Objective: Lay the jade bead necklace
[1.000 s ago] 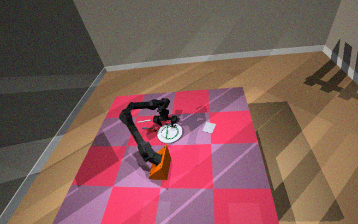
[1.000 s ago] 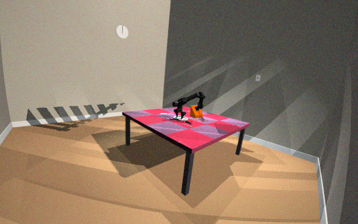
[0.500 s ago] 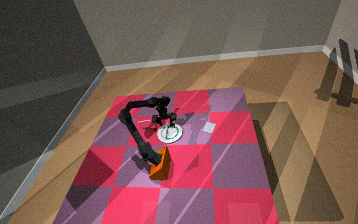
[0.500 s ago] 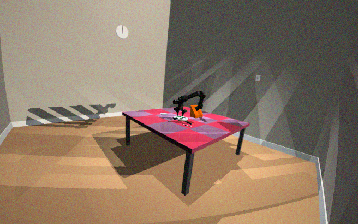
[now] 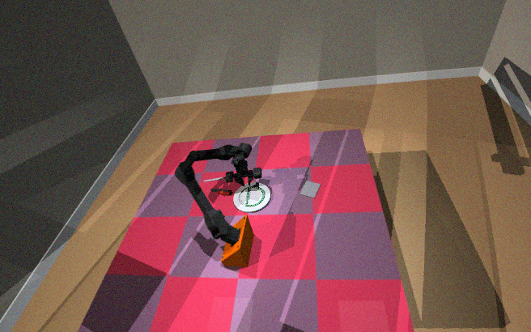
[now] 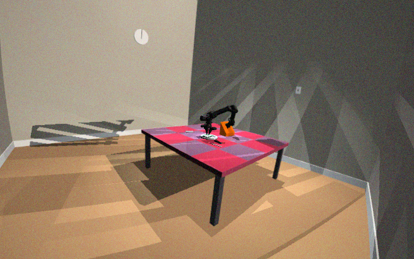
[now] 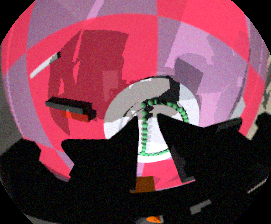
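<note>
Presently, my hand is hanging part-open and unladen over the board, where the necklace is lying in a D shape.

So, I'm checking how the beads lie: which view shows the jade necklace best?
The wrist view: there the jade bead necklace shows separate beads and a straight run near the fingertips. The top view shows its outline, small; the exterior view, only greenish specks.

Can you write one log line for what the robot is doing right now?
jaws: partly open over board | necklace: on round board, one side straight, not following the groove | laying: unfinished
</note>
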`<state>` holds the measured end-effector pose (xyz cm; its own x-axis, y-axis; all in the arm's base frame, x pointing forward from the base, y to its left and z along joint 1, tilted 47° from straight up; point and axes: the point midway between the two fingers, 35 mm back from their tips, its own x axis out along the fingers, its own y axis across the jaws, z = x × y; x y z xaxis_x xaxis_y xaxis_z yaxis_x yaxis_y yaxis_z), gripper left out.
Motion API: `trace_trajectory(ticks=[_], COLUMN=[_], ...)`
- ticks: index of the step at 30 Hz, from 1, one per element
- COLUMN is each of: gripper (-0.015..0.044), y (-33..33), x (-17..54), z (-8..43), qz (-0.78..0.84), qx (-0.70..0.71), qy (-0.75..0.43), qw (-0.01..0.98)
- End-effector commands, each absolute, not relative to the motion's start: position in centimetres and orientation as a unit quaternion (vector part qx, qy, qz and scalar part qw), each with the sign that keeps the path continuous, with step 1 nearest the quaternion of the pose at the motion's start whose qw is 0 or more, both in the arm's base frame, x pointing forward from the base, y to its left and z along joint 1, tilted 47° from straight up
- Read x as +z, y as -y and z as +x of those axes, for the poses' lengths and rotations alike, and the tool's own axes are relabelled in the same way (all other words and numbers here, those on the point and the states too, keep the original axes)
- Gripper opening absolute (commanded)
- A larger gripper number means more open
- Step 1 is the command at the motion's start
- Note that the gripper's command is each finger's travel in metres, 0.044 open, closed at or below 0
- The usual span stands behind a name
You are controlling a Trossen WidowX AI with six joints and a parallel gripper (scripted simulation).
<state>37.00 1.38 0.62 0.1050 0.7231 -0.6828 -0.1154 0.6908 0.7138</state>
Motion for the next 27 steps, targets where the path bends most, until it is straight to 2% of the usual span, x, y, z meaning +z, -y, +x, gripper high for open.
trace_trajectory(ticks=[1,19,24,27], gripper=[0.0120,0.0120,0.0000,0.0000], y=[-1.7,-3.5,-3.3,-3.3], x=[0.3,-1.4,-1.2,-1.2], z=[37.0,37.0,37.1,37.1], qz=[0.256,0.256,0.253,0.253], qx=[0.299,0.300,0.300,0.300], qy=[-0.599,-0.600,-0.600,-0.600], qw=[0.698,0.695,0.697,0.697])
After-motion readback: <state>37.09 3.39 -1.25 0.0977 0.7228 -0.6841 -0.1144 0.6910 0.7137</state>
